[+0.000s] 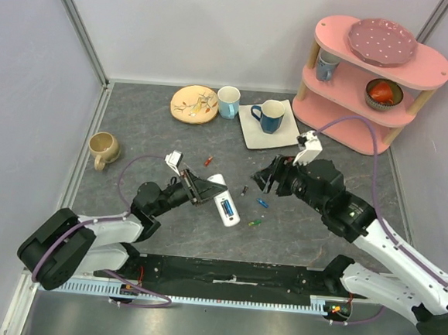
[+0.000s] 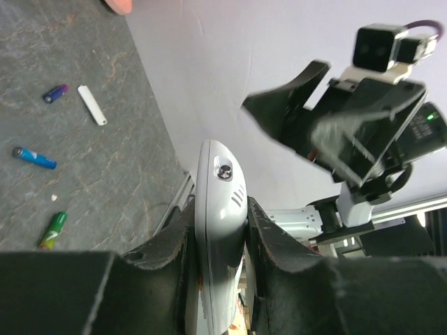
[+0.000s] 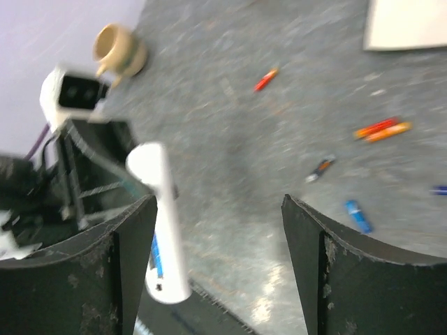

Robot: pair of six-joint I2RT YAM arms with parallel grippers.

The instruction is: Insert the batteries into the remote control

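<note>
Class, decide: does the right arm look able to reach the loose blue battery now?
Probably yes: the right tool is open and empty, and the blue battery lies near it on bare table, nothing between.

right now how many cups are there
4: tan mug at left, pale cup by the round plate, dark blue mug on the square plate, grey cup on the pink shelf.

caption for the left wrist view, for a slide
Left gripper clamps the white remote control, with loose batteries on the grey table.

Top camera looks down; both close wrist cameras share the remote control [image 3: 158, 209].
</note>
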